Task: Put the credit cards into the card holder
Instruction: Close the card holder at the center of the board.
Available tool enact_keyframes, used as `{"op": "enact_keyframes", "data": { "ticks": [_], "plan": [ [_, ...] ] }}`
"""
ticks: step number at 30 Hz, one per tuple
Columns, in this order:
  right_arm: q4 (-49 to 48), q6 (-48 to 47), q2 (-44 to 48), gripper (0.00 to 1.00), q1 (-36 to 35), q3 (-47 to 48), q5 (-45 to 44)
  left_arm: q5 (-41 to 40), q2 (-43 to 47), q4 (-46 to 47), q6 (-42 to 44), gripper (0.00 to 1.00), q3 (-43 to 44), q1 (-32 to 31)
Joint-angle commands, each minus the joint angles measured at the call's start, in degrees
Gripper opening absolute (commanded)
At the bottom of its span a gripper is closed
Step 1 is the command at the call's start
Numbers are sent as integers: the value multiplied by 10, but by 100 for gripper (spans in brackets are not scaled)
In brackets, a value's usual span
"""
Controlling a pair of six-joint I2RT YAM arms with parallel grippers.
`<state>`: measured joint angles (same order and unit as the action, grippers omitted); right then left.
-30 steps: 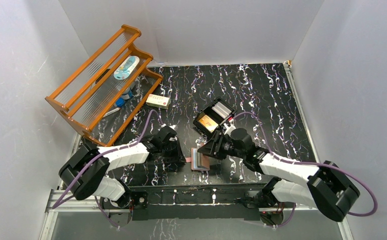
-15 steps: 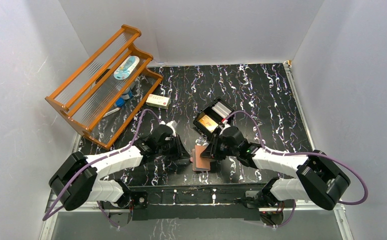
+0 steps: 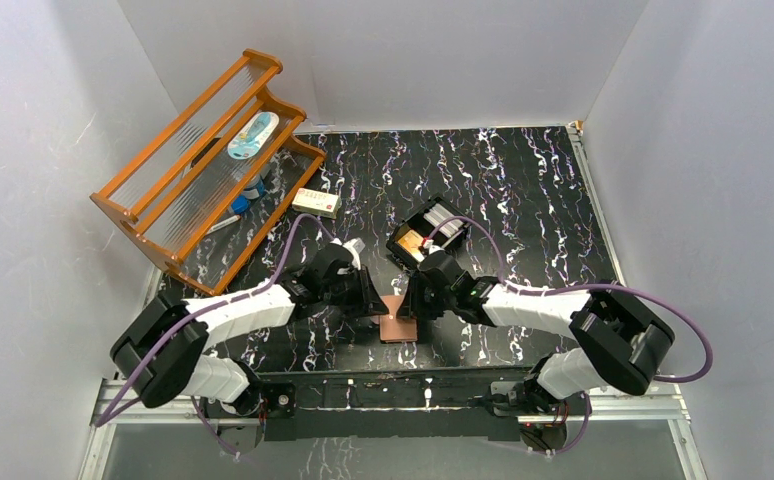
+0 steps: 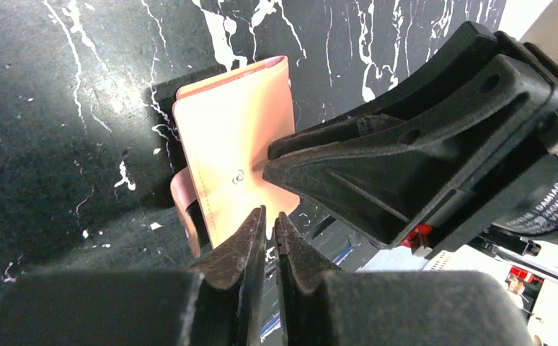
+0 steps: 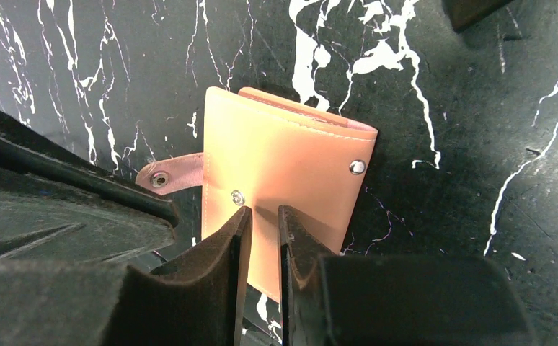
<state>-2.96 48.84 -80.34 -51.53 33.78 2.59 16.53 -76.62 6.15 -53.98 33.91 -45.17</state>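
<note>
The card holder [image 5: 290, 166] lies on the dark marbled worktop [image 3: 523, 180] just in front of the two arm bases, folded shut with its salmon leather cover facing up. Its snap tab [image 5: 162, 176] hangs loose off one side, not fastened. Both arms meet over it.

The left end effector [image 4: 269, 223] has its jaws almost together, with only a slit between them, and its tips are at the near edge of the cover. Whether any leather is pinched in that slit cannot be told. The right end effector [image 5: 262, 220] has a narrow gap between its jaws. Its tips sit against the face of the cover beside a metal stud, and it does not appear to grip anything.

The credit cards [image 3: 415, 243] that can be seen, one gold-orange and some pale ones, sit in the black slotted tray [image 3: 433, 206] just behind the holder. None is in either end effector.

The step in hand looks like folding the holder shut, since the cover stood open just before. The next move probably calls for one end effector to hold the cover shut while the other brings the loose snap tab over to fasten it. The thin, springy leather may slip out of the grip or flop open again.
</note>
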Motion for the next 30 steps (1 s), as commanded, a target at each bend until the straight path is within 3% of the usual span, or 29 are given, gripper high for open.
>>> {"op": "enact_keyframes", "data": {
  "ticks": [1,12,16,24,30],
  "plan": [
    [24,-15,-6,28,-6,4,-34,31,-30,10,21,11,30,2],
    [57,-5,45,30,-23,41,-43,-71,41,-139,75,40,80,32],
    [92,-5,25,35,-50,87,-75,-62,57,-158,69,41,65,63],
    [171,-21,-57,38,-106,201,-138,17,81,-106,42,41,-2,129],
    [212,-22,-114,39,-129,260,-162,32,86,-93,40,41,-20,139]
  ]
}}
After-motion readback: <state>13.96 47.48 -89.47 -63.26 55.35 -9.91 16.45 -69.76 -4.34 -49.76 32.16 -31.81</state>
